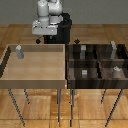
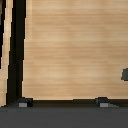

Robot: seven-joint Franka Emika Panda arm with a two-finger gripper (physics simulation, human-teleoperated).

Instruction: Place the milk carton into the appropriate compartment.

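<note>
The milk carton (image 1: 19, 51) is small, pale grey-white with a peaked top. It stands upright in the light wooden tray (image 1: 35, 75), near the tray's far corner on the exterior view's left. My gripper (image 1: 44, 41) hangs above the tray's far edge, to the exterior view's right of the carton and well apart from it. In the wrist view my gripper (image 2: 64, 103) is open and empty, with both fingertips (image 2: 23, 102) wide apart over bare wood. A small grey shape (image 2: 125, 75) is cut off by that frame's edge; I cannot tell what it is.
A dark tray with several compartments (image 1: 97, 62) stands to the exterior view's right of the wooden tray. It holds a small grey cube (image 1: 85, 73), a taller grey box (image 1: 114, 47) and other small grey items (image 1: 116, 70). Both trays stand on thin legs.
</note>
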